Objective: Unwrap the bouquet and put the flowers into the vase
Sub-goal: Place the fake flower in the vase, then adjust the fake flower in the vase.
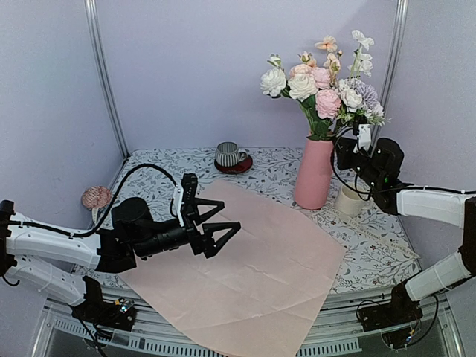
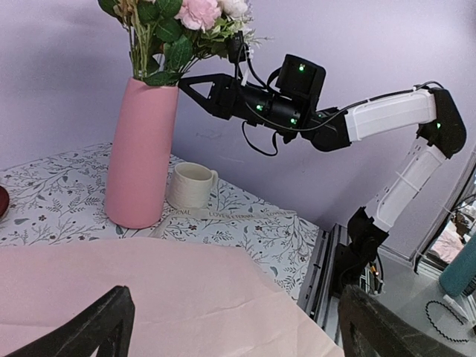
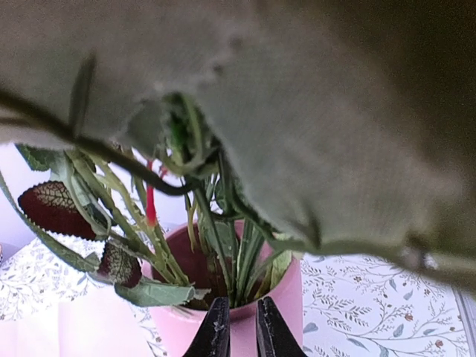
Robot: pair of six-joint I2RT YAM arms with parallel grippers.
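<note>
Flowers point(image 1: 320, 82) peach, white, pink, in vase point(image 1: 314, 175) | left claw point(image 1: 231, 214) apart | right claw point(image 3: 236, 329) barely parted

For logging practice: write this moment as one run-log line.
peach, white, pink long-stemmed flowers in tall matte pink vase | pale pink paper sheet flat | left jaws open above it | right jaws slightly apart by stems

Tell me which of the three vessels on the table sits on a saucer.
The striped grey cup at the back, on a red saucer. The pink vase and the cream mug stand straight on the patterned tablecloth.
</note>
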